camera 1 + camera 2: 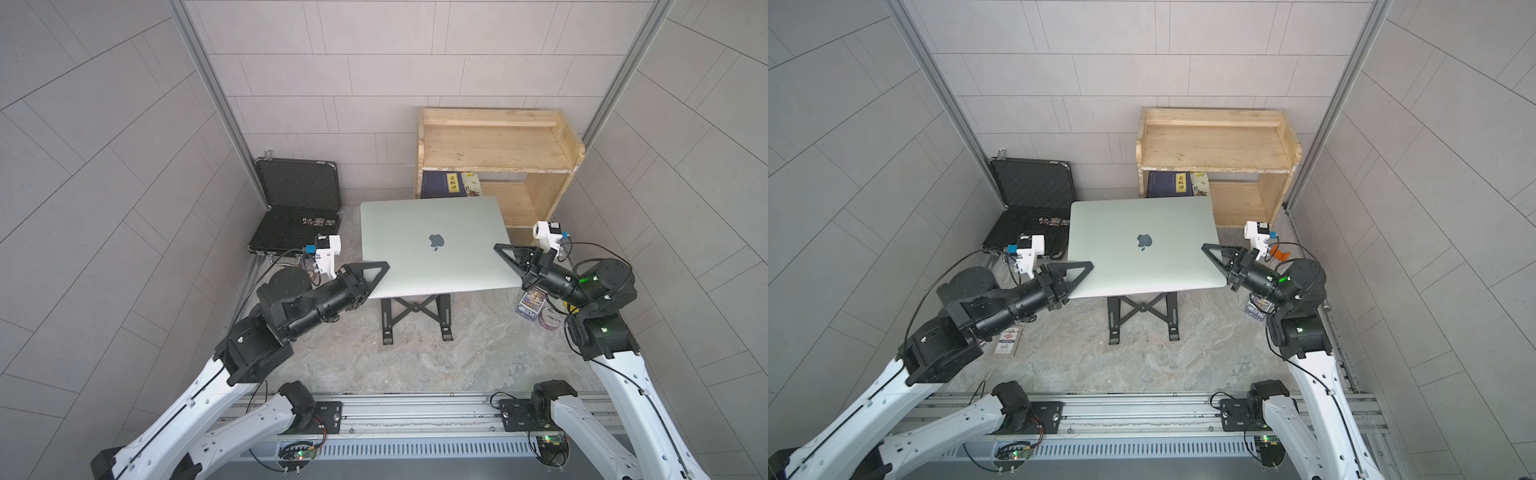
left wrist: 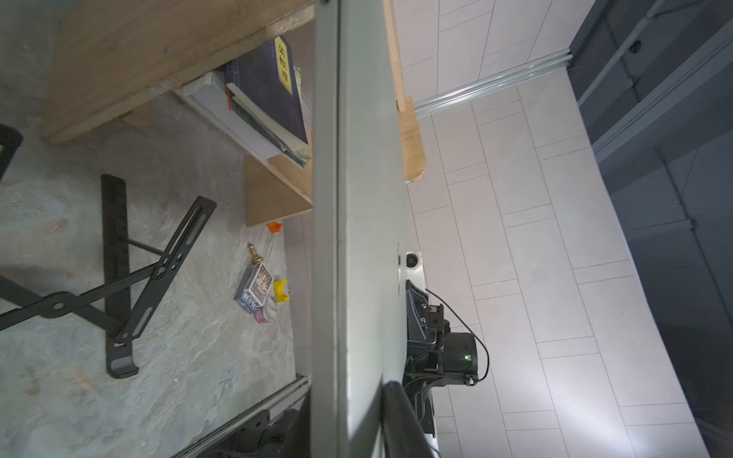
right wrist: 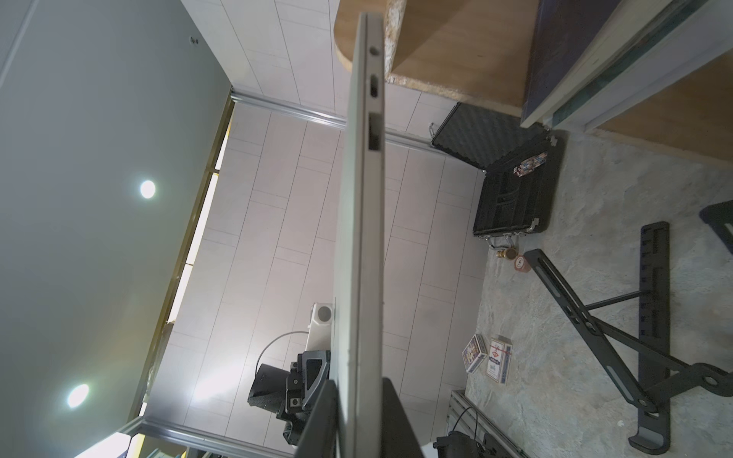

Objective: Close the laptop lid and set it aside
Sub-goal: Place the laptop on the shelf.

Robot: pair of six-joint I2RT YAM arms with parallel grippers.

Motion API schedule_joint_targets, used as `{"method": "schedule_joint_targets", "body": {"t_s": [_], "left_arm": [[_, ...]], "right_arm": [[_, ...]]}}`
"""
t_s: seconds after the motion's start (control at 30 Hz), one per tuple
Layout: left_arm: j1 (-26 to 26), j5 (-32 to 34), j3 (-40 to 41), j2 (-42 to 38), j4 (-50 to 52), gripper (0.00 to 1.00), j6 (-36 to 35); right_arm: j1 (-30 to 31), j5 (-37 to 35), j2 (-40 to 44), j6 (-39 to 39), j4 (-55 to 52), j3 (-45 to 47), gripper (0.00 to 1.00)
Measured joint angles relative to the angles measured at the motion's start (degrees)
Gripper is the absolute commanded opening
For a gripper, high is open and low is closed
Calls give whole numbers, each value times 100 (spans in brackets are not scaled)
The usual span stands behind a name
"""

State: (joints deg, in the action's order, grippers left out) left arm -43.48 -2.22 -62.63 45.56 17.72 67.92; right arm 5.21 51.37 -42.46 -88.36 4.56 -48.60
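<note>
Laptop [image 1: 432, 245] closed: thin, smooth matte-silver metal slab, rounded corners.

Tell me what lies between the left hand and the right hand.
The closed laptop spans it, left hand and right hand gripping opposite edges, in both top views.

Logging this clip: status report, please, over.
Grip: left claw and right claw shut on laptop edges; lid closed, over stand; briefcase near left claw.
</note>
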Motion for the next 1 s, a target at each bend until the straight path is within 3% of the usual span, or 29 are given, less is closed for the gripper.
{"method": "schedule_joint_targets", "body": {"t_s": [0.37, 1.0], "left_arm": [[673, -811, -385, 817, -868, 13, 603], [940, -1266, -2312, 2494, -1281, 11, 470]], "right_arm": [[-380, -83, -417, -363, -109, -531, 0], [-1134, 70, -1381, -520, -63, -2168, 0]]}}
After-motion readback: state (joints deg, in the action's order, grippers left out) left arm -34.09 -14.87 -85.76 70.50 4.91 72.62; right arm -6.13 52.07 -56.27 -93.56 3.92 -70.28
